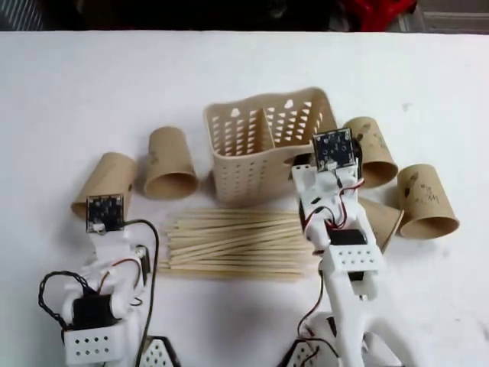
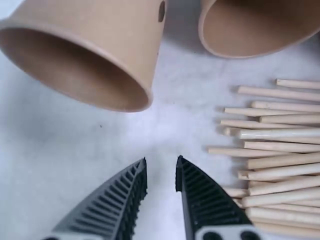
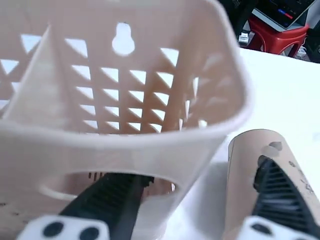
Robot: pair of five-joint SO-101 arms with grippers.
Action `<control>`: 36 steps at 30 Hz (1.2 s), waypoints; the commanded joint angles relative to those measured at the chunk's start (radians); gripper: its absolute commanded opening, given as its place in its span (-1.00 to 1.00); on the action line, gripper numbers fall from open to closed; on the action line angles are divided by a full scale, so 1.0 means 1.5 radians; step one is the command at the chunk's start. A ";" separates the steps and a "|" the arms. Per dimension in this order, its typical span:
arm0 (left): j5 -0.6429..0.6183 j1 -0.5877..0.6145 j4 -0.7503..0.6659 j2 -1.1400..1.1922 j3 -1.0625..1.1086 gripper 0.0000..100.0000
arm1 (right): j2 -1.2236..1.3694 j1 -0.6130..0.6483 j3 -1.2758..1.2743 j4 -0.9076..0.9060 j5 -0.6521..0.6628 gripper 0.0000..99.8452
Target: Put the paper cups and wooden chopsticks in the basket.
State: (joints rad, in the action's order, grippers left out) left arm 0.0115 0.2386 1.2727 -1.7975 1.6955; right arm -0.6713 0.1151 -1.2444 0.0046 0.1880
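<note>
The left gripper (image 2: pixel 160 185), jaws slightly apart and empty, hovers with a tipped paper cup (image 2: pixel 85 55) just ahead and wooden chopsticks (image 2: pixel 275 150) alongside. The right gripper (image 3: pixel 200 200) is spread wide, one finger at the basket (image 3: pixel 150 145) wall, the other at a second cup (image 3: pixel 250 160). From above, cups (image 1: pixel 170 162) lie on both sides of the basket.

Hidden or cut off
From above, the right arm (image 1: pixel 348 260) covers one corner of the basket (image 1: pixel 252 145), the ends of the chopsticks (image 1: pixel 229 245) and most of the cup beside it (image 1: pixel 386 222); the left arm (image 1: pixel 107 264) covers part of the far left cup (image 1: pixel 111 172). The marks on the back right cup (image 1: pixel 376 145) and the far right cup (image 1: pixel 426 200) are too small to read. The left wrist view cuts off the near cup (image 2: pixel 85 55), the next cup (image 2: pixel 255 25) and the chopsticks. The right wrist view cuts off the blurry basket.
</note>
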 commanded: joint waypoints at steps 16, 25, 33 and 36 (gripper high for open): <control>-0.003 0.004 0.002 -0.007 -0.002 -0.77 | -0.177 -0.008 0.001 -0.250 0.026 -0.13; -0.003 0.004 0.002 -0.007 -0.002 -0.77 | -0.181 -0.009 0.004 -0.254 0.020 -0.46; -0.002 -0.020 0.002 -0.007 -0.002 -0.76 | -0.182 -0.009 0.005 -0.256 0.021 -0.69; 0.001 -0.044 0.003 -0.007 -0.003 -0.76 | -0.180 -0.009 0.006 -0.253 0.020 -0.41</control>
State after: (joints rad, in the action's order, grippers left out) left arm 0.0115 0.2279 1.2727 -1.7975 1.6955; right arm -0.9198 0.1105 -1.2490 -0.3775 0.2140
